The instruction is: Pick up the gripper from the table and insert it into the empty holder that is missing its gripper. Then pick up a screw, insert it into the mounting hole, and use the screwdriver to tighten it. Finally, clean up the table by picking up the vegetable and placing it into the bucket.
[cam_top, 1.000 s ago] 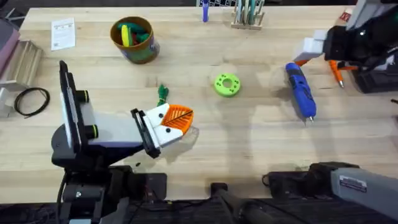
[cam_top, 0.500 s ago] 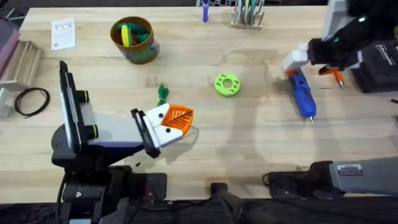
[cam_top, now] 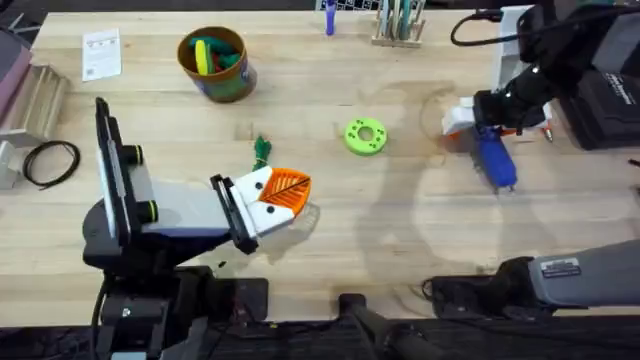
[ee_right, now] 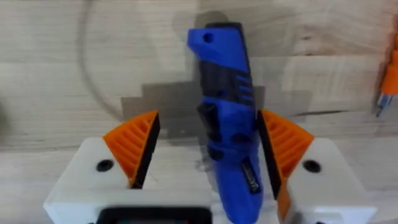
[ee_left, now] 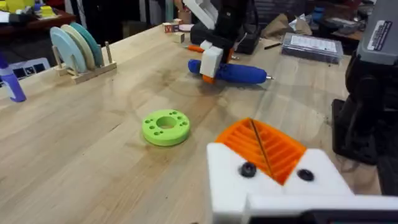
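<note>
Your right gripper (ee_right: 208, 152): fingers apart, straddling the blue screwdriver (ee_right: 227, 112), which lies on the table (cam_top: 400, 220) at the right. Your left gripper (cam_top: 285, 195): orange pads together, resting low just beside the vegetable (cam_top: 261, 149). Bucket (cam_top: 216, 64): far left, well apart.

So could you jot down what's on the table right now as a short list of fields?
right gripper: open, fingers either side of the screwdriver
screwdriver: blue, lying flat on the table
left gripper: near the vegetable, fingers not clear
vegetable: dark green, on the table
green ring: mid-table
bucket: far left, colourful items inside
</note>
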`<state>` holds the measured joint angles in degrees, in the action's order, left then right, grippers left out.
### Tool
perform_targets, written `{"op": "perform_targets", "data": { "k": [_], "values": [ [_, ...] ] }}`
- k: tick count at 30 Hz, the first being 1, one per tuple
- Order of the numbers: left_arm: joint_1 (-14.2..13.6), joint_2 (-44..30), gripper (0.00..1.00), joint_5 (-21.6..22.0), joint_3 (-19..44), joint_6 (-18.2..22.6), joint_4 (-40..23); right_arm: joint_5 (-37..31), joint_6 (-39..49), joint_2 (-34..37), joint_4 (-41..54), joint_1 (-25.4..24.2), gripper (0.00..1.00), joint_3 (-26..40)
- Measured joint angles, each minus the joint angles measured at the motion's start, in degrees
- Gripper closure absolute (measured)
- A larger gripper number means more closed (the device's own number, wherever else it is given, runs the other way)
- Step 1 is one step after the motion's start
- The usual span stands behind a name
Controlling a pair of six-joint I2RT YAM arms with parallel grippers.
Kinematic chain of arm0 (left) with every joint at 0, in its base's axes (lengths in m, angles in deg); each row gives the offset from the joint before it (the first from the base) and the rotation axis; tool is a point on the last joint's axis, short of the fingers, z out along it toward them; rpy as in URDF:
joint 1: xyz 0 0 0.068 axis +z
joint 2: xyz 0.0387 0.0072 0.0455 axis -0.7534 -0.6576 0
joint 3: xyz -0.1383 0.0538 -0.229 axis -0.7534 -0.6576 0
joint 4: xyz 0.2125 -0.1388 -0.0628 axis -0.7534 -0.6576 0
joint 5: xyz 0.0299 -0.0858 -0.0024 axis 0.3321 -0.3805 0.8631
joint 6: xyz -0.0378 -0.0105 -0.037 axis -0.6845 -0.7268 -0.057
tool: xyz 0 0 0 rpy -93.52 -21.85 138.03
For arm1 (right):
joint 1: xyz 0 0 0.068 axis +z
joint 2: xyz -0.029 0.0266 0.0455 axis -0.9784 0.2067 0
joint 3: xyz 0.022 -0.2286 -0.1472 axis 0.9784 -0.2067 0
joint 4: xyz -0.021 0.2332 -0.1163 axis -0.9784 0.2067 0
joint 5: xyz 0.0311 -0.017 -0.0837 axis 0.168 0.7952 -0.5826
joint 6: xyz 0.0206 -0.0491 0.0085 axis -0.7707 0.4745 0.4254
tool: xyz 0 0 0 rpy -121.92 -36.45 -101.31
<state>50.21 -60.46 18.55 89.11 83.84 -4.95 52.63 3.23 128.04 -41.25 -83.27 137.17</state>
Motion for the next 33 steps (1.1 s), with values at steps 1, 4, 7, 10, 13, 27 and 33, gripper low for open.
{"op": "perform_targets", "data": {
  "k": [1, 4, 7, 10, 13, 27, 33],
  "values": [
    [0.00, 0.01, 0.992, 0.00, 0.00, 0.00, 0.00, -0.41, 0.34, -0.01, -0.68, -0.14, 0.063, -0.25],
    [0.00, 0.01, 0.992, 0.00, 0.00, 0.00, 0.00, -1.40, 1.29, -0.01, -2.71, -0.57, 0.063, -0.60],
    [0.00, 0.00, 0.992, 0.00, 0.00, 0.00, 0.00, -1.87, 2.08, 0.00, -3.49, -1.76, 0.045, -0.65],
    [0.00, 0.00, 0.992, 0.00, 0.00, 0.00, 0.00, -1.19, 2.74, -0.02, -3.53, -2.73, 0.041, -0.69],
    [0.00, 0.02, 0.992, 0.00, 0.00, 0.00, 0.00, -0.27, 3.61, 0.00, -3.56, -2.85, 0.038, -0.76],
    [0.00, 0.00, 0.992, 0.00, 0.00, 0.00, 0.00, 0.75, 14.38, 2.65, -4.85, -2.85, 0.036, -0.76],
    [0.00, 0.00, 0.992, 0.00, 0.00, 0.00, 0.00, 1.23, 15.71, 3.43, -5.90, -2.85, 0.061, -0.71]
  ]
}}
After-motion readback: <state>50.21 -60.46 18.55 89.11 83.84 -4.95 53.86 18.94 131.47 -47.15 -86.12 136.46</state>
